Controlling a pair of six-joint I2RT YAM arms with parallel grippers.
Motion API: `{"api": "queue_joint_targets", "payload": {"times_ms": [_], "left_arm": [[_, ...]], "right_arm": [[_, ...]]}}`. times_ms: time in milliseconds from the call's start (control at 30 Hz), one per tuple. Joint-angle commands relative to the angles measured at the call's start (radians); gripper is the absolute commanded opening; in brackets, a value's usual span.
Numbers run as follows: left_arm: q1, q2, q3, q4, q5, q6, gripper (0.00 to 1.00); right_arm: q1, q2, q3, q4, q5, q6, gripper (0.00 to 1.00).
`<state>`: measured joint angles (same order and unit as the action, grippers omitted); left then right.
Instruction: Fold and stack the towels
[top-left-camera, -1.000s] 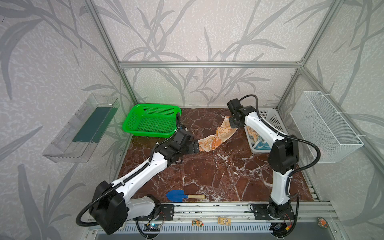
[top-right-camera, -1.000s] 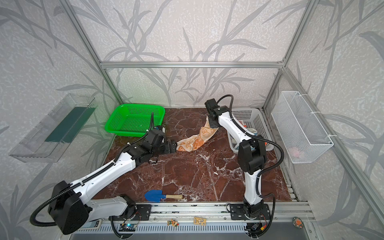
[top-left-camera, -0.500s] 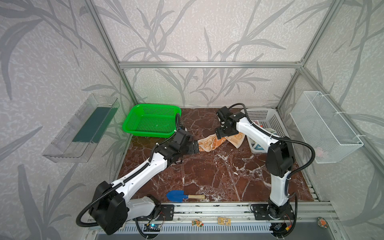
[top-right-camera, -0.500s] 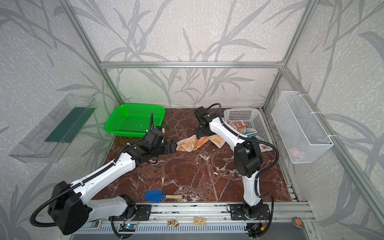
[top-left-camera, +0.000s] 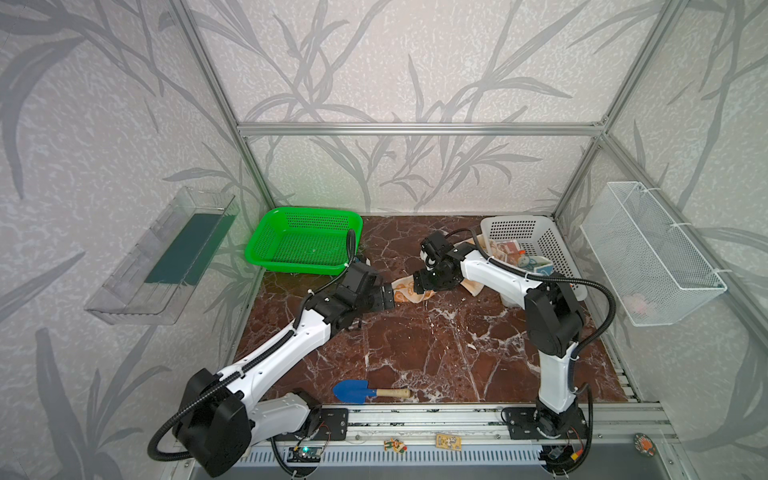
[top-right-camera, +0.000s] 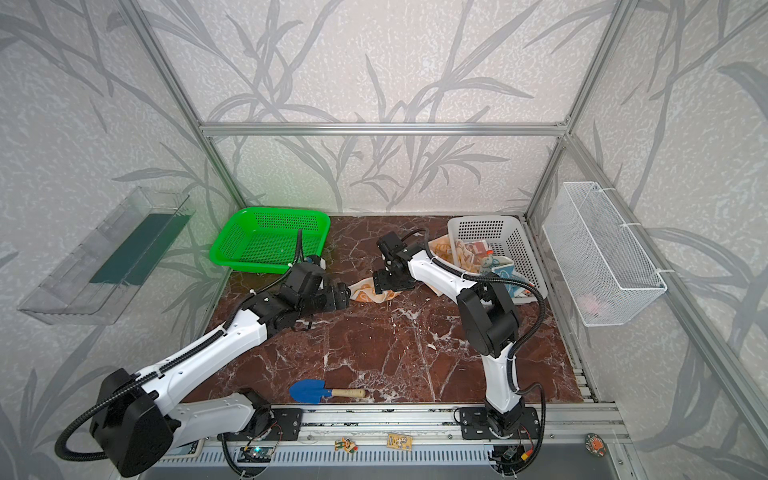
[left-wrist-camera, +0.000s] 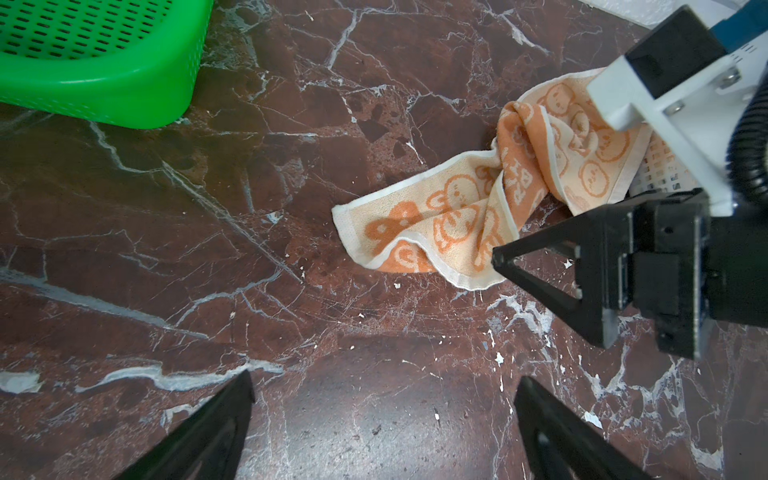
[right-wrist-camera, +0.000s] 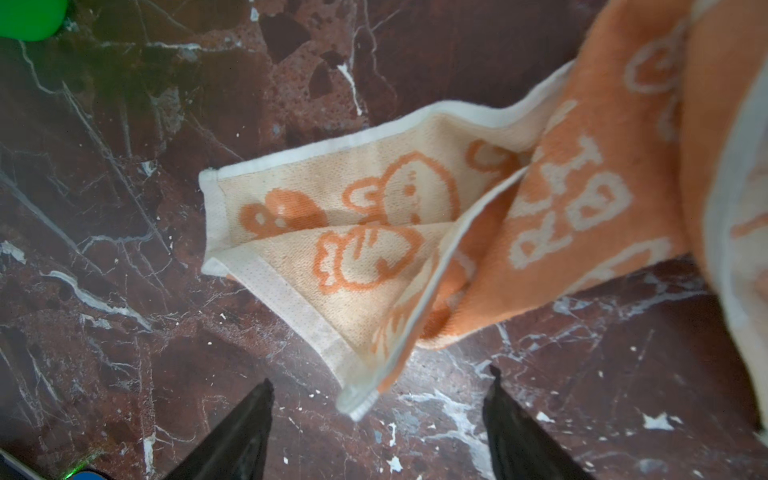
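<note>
Here's the orange bunny towel (right-wrist-camera: 374, 232), down on the polished red-brown marble tabletop (top-left-camera: 415, 345), and it's a rumpled strip rather than a square: soft looped terry, a flat woven cream border, and 1 corner lying open and flat. The open face is cream with orange outlined bunny heads; the twisted part shows the reverse, solid orange with cream faces and blocky cream letters. In both top views it lies between the 2 arms, toward the back of the table, and its far end runs under the right arm toward the white perforated plastic basket (top-left-camera: 511, 220). The right gripper (right-wrist-camera: 380, 386) hangs low over the towel, its 2 black wedge-shaped fingers spread apart and clamping nothing, with a folded hem corner poking up just ahead of the tips. The left gripper (left-wrist-camera: 384, 386) faces it from the other side, jaws wide apart over bare stone, close to the towel's flat corner but not touching it. In that white basket 2 more cloths sit bunched, 1 orange-patterned (top-left-camera: 503, 249) and 1 cream with blue (top-left-camera: 538, 266). The glossy green mesh basket (top-left-camera: 307, 212) sits at the back left, and a blue trowel (top-left-camera: 365, 391) with a pale wooden handle lies near the front rail.
</note>
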<state>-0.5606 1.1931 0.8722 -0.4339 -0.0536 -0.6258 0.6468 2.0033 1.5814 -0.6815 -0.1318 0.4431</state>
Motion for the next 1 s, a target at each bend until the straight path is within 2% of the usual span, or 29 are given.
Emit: {"api": "queue_joint_targets", "payload": {"times_ms": [0,67,133,233,300,367,500,733,833,967], "left_arm": [[0.006,-0.026,-0.018,0.0,-0.008,-0.014,0.99],[0.007,-0.024,-0.017,0.0,-0.005,-0.014,0.99],[0.009,-0.021,-0.016,0.003,0.004,-0.014,0.99],[0.01,-0.011,-0.021,0.009,0.016,-0.014,0.99],[0.01,0.003,-0.023,0.014,0.032,-0.017,0.99],[0.01,0.02,-0.02,0.015,0.053,-0.016,0.99],[0.01,0.088,0.002,0.004,0.095,0.001,0.99],[0.01,0.289,0.104,-0.029,0.232,0.022,0.99],[0.01,0.372,0.15,-0.031,0.308,0.015,0.9],[-0.023,0.428,0.166,-0.027,0.376,0.018,0.81]], "right_arm": [[0.011,0.038,0.043,-0.031,0.011,0.005,0.77],[0.011,0.048,0.039,-0.042,0.036,0.004,0.74],[0.011,0.051,0.019,-0.034,0.068,0.004,0.66],[0.008,0.066,0.009,-0.034,0.08,0.002,0.43],[0.004,0.058,0.007,-0.055,0.09,-0.003,0.22],[0.001,0.016,-0.029,-0.052,0.11,-0.011,0.13],[-0.026,-0.103,-0.149,-0.039,0.122,-0.019,0.06],[-0.11,-0.275,-0.433,0.046,0.098,-0.023,0.04],[-0.142,-0.291,-0.511,0.094,0.05,-0.015,0.04],[-0.153,-0.331,-0.55,0.112,0.054,-0.013,0.04]]}}
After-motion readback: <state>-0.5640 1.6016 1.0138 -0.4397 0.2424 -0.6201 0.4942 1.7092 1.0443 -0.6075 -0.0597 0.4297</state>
